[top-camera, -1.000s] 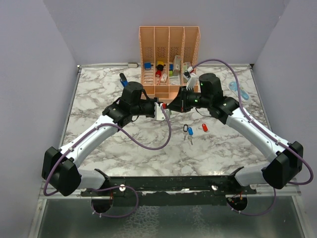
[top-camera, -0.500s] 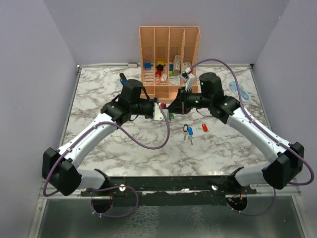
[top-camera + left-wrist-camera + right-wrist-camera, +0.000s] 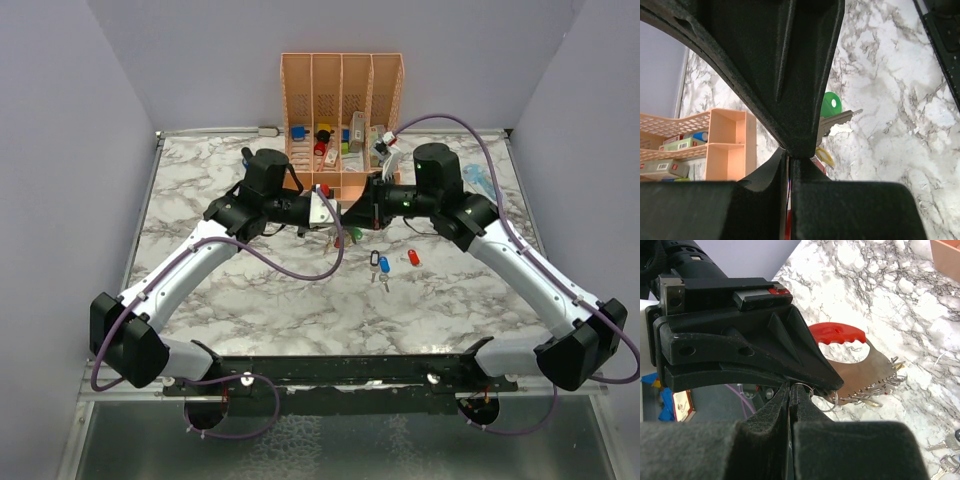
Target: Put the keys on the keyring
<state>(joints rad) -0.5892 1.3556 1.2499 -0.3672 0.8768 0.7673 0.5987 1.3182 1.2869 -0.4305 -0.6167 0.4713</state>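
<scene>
Centrally, above the bench [image 3: 300, 300], your left hand [image 3: 330, 212] and right hand [image 3: 350, 212] meet tip to tip, both fully closed; the right pinches the red keyring's wire ring. The red keyring [image 3: 837, 334] sits at the tips, a green key [image 3: 830, 105] hanging below. Loose keys [image 3: 380, 266] lie just below centre.

Bright, even overhead light casts soft shadows; the nearest foreground in both wrist views looks soft.
</scene>
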